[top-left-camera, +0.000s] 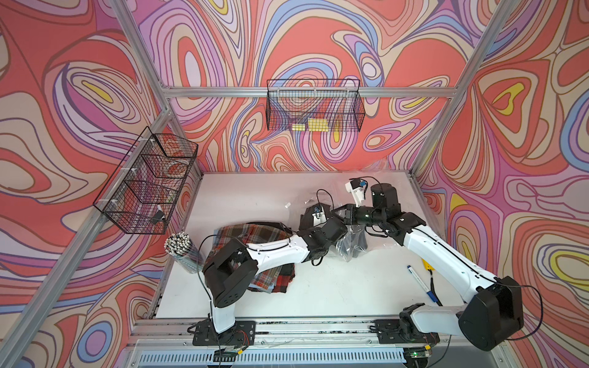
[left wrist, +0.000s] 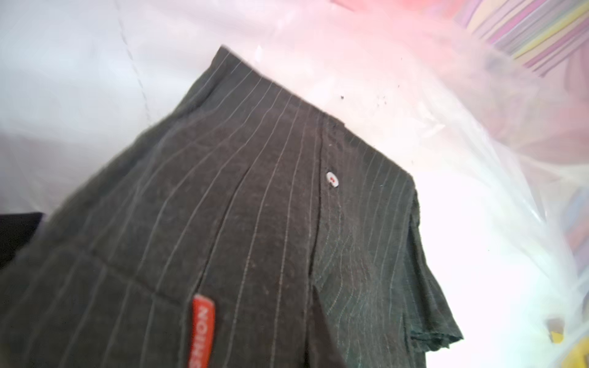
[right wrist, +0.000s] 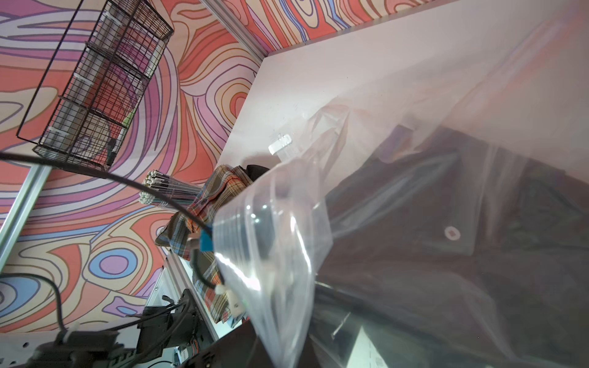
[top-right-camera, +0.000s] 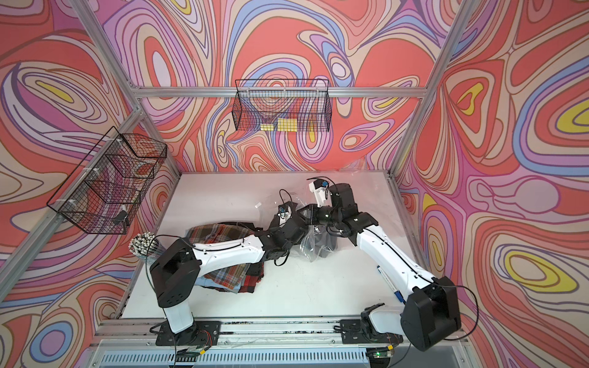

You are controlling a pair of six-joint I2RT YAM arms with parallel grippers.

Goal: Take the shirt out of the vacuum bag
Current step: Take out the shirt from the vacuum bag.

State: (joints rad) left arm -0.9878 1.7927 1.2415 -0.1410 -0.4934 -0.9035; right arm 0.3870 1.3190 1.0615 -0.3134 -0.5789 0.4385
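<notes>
Two arms meet over the vacuum bag [top-left-camera: 345, 251], which lies right of mid-table with the dark pinstriped shirt [left wrist: 255, 207] inside. The right gripper [top-left-camera: 341, 213] pinches the bag's raised edge. The left gripper [top-left-camera: 315, 223] is pressed together, on what I cannot tell. The left arm crosses a pile of plaid shirts [top-left-camera: 255, 234]. A cup of sticks [top-left-camera: 180, 247], a marker [top-left-camera: 420, 282] and a small clip [top-left-camera: 287, 205] lie around.

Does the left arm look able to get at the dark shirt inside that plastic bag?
Probably yes: the right gripper holds the vacuum bag up, and the left wrist view shows the dark shirt close, no plastic across it.
</notes>
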